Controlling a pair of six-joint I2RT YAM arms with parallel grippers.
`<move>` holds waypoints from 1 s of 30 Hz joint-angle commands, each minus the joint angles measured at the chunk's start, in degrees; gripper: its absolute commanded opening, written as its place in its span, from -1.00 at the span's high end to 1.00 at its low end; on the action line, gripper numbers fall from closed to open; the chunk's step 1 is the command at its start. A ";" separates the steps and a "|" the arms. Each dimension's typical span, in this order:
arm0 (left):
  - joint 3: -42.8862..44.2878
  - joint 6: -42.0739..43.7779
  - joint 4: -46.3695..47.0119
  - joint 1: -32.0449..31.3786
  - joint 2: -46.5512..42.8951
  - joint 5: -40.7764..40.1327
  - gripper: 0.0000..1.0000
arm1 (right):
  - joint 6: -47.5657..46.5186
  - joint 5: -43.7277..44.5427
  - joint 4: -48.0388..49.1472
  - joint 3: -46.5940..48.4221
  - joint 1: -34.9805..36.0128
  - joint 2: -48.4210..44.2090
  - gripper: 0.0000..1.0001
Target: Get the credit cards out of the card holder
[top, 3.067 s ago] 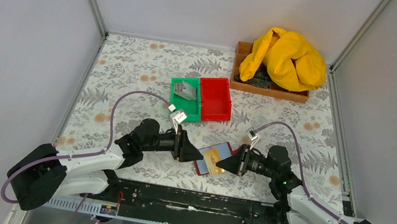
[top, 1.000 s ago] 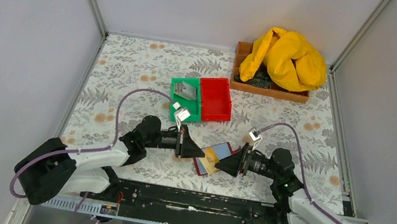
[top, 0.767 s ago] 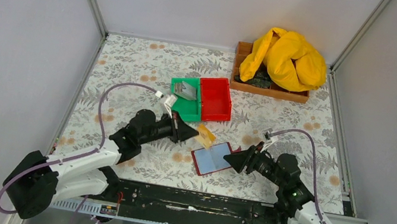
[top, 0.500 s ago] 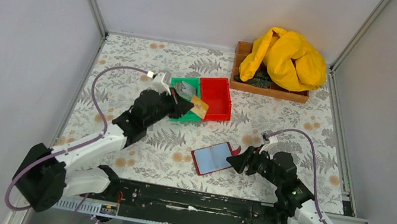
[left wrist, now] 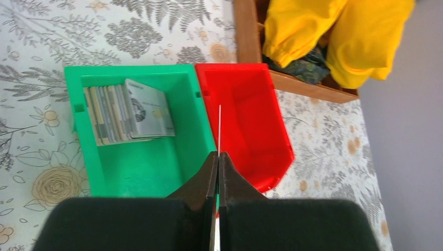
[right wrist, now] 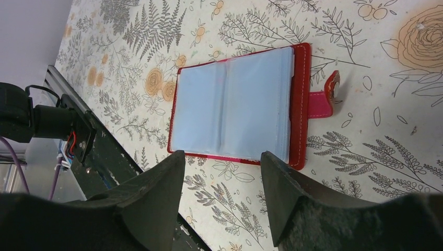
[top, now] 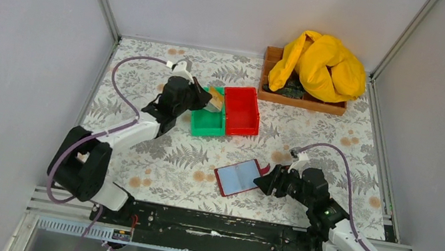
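card holder [right wrist: 235,104]: red leather-like cover with a stitched edge; smooth, faintly glossy clear plastic sleeves
cards [left wrist: 130,112]: smooth plastic, slight sheen
card [left wrist: 219,128]: seen edge-on, finish unclear
green bin [left wrist: 141,162], red bin [left wrist: 245,120]: glossy moulded plastic
tray [left wrist: 313,86]: bare wood
yellow bundle [left wrist: 324,31]: matt cloth
table cover [right wrist: 418,52]: matt floral print

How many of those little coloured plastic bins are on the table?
2. The green bin, holding a stack of cards, stands touching the red bin on its right, which looks empty. The yellow cloth at the back could hide others.
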 commanded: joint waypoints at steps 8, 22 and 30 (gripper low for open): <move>0.75 -0.31 5.96 0.39 5.84 -9.80 1.00 | -1.24 1.48 3.67 0.69 -0.12 1.23 -0.25; 2.05 -4.22 14.64 1.02 15.83 -13.18 1.00 | -1.65 2.78 4.10 0.99 -0.12 3.75 -0.24; 2.36 -6.46 19.76 1.01 19.36 -15.21 1.00 | -1.67 3.06 3.79 0.86 -0.08 3.61 -0.24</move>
